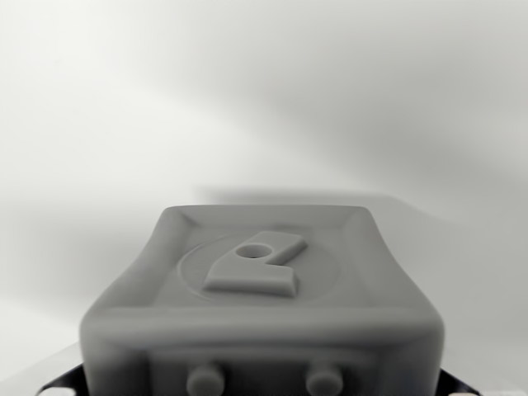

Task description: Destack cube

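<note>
Grey moulded plastic cube (262, 305) with raised emblem fills lower centre; looks light, rigid, slick; best gripped on opposite side walls. Hand state: cannot tell.

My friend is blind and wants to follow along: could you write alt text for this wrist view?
A grey, rounded-edged cube fills the lower half of the wrist view, very close to the camera, its recessed top face bearing a raised figure with a small hole. Two round studs show on its near side, dark gripper parts peek out at both bottom corners, and behind it lies a plain pale surface.
</note>
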